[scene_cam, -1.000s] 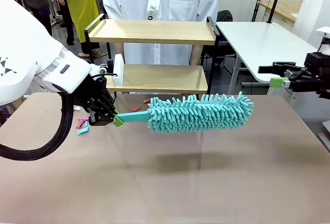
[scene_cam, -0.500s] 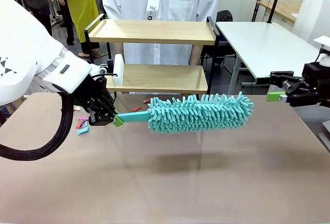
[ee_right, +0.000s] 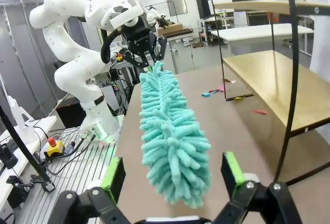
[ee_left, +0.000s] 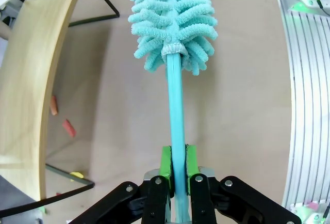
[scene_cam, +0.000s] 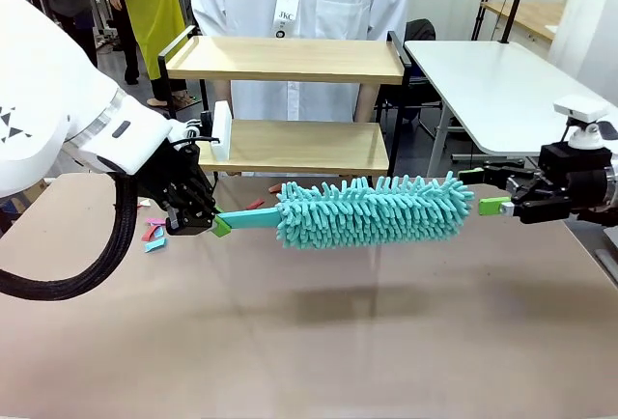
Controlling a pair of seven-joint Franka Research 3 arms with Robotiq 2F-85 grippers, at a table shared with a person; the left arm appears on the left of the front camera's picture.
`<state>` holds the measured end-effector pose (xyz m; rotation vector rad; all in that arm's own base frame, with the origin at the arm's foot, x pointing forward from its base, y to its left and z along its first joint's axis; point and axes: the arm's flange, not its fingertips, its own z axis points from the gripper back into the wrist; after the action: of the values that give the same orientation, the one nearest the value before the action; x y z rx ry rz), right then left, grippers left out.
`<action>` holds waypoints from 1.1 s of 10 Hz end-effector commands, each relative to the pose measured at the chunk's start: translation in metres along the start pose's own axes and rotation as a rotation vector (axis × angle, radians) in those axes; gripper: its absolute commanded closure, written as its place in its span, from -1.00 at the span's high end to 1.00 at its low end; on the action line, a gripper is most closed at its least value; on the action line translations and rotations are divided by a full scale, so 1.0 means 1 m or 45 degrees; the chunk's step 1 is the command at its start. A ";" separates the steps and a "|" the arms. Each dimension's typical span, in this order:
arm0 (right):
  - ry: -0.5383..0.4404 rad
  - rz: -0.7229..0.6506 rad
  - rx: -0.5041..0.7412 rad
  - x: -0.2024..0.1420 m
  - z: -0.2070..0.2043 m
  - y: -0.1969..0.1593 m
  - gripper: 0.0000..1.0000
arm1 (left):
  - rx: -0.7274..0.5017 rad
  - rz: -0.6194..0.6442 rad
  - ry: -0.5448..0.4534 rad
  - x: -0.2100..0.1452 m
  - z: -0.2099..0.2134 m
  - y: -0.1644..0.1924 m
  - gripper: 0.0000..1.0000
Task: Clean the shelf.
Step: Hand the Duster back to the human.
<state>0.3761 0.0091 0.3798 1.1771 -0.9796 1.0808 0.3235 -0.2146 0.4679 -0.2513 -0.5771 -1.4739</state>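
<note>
Our left gripper (scene_cam: 214, 223) is clenched on the thin teal handle of the chenille duster (scene_cam: 375, 210), held level over the brown table (scene_cam: 309, 342); our right gripper (scene_cam: 494, 190) stands released, jaws wide just off the fluffy tip. The shelf (scene_cam: 290, 100) sits at the table's far edge in front of the person, behind the duster. We'd judge the duster light and floppy-headed with a probably slick handle, so grip the handle, never the pile.

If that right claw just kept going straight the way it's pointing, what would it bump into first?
Most likely the fluffy tip of the teal duster, which lies straight ahead between the open fingers of the right gripper. The left gripper holds its handle.
</note>
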 end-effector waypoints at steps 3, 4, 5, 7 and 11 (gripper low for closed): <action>-0.036 0.029 -0.021 -0.017 -0.023 -0.003 1.00 | -0.002 0.018 0.001 0.001 0.003 -0.001 -0.74; -0.038 0.030 -0.010 -0.021 -0.032 -0.003 1.00 | -0.002 0.018 0.001 0.001 0.003 -0.001 -0.74; -0.042 0.025 0.003 -0.024 -0.044 -0.004 1.00 | -0.002 0.018 0.001 0.001 0.003 -0.001 -0.74; -0.060 0.027 0.037 -0.025 -0.063 -0.006 1.00 | -0.002 0.018 0.001 0.001 0.003 -0.001 -0.74; -0.068 0.031 0.080 -0.024 -0.083 -0.008 1.00 | -0.002 0.018 0.001 0.001 0.003 -0.001 -0.74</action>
<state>0.3775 0.0787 0.3457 1.2699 -0.9648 1.1026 0.3245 -0.2127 0.4675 -0.2503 -0.5739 -1.4694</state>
